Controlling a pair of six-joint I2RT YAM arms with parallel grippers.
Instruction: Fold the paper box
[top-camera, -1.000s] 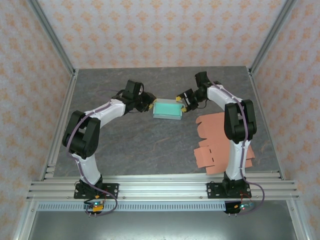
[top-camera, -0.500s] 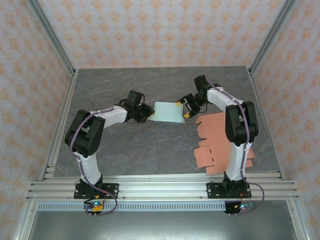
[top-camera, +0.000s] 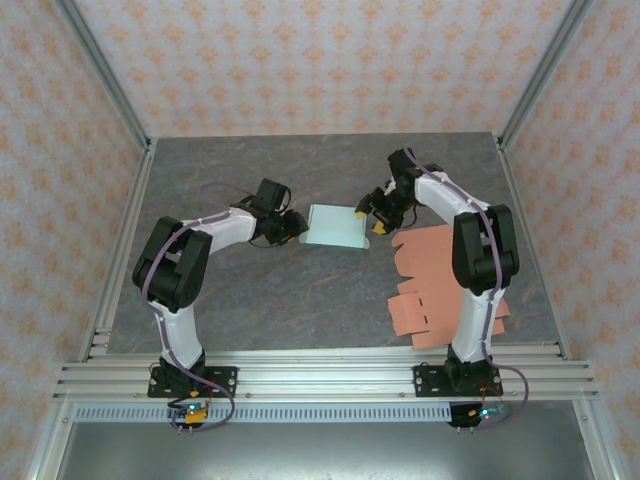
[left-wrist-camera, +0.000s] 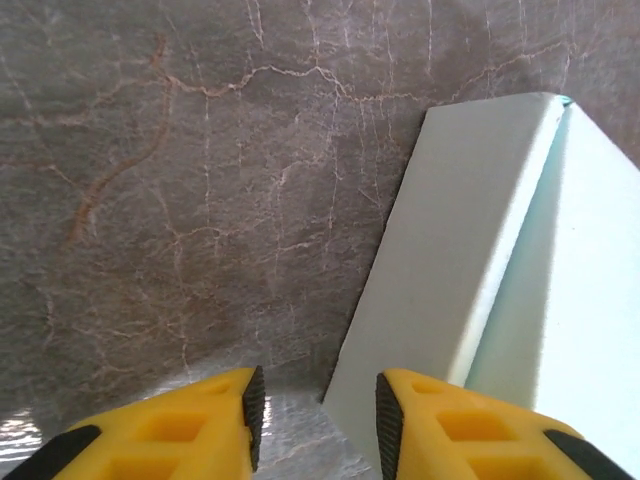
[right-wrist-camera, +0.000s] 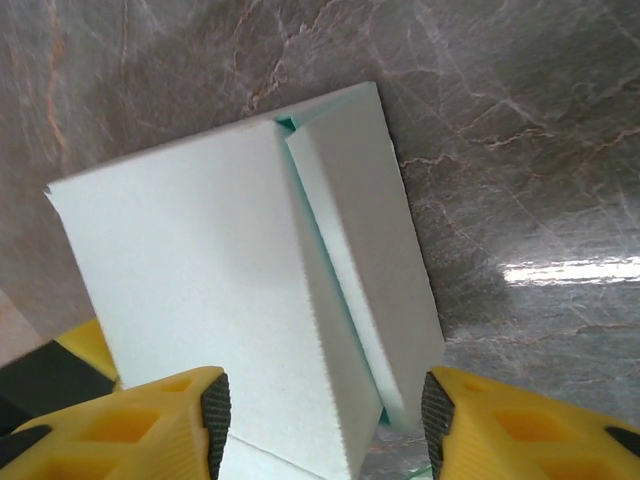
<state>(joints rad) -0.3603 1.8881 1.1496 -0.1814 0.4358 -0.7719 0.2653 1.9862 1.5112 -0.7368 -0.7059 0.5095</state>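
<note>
The paper box (top-camera: 333, 226) is pale mint and lies flat on the grey table, folded shut with its pale side up. My left gripper (top-camera: 296, 228) sits low at its left edge. In the left wrist view its jaws (left-wrist-camera: 320, 420) stand open, and a corner of the box (left-wrist-camera: 470, 250) reaches in beside the right finger (left-wrist-camera: 385, 425) without being pinched. My right gripper (top-camera: 370, 218) is at the box's right edge. In the right wrist view it (right-wrist-camera: 323, 425) is open and straddles the box's end (right-wrist-camera: 200, 270), where a side flap (right-wrist-camera: 370, 260) stands slightly apart.
One flat orange unfolded box sheet lies on the table's right side, by the right arm. The marbled grey table (top-camera: 250, 290) is framed by aluminium rails, with patterned walls behind.
The box has gone from tilted with its teal inside showing to lying flat, pale side up. The left gripper dropped lower at its left edge and opened a little. The right gripper stayed at the right edge.
</note>
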